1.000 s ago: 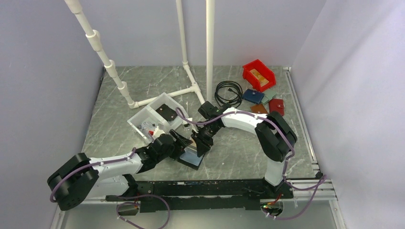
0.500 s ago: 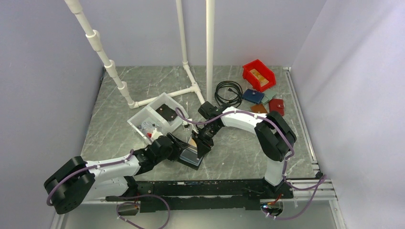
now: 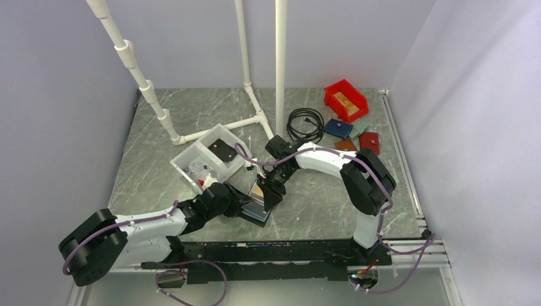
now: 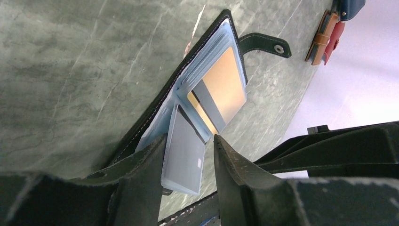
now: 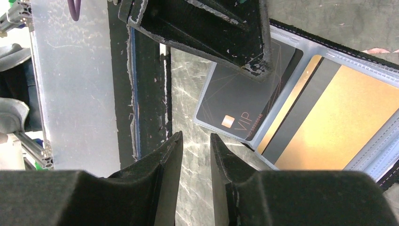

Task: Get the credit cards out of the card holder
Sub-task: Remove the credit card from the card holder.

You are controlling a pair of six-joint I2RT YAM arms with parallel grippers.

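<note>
Left end effector [image 4: 189,137] is seen straddling the pale credit card [image 4: 183,165] jutting from the open card holder [image 4: 186,82] on the counter [image 4: 70,70]; clamping cannot be told. Right end effector [image 5: 195,135] is held narrow, empty.

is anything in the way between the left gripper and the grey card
Nothing visible. The grey card sticks out of the open card holder and lies in the gap between the fingers of the left gripper; the gold card sits beside it, in its sleeve.
</note>
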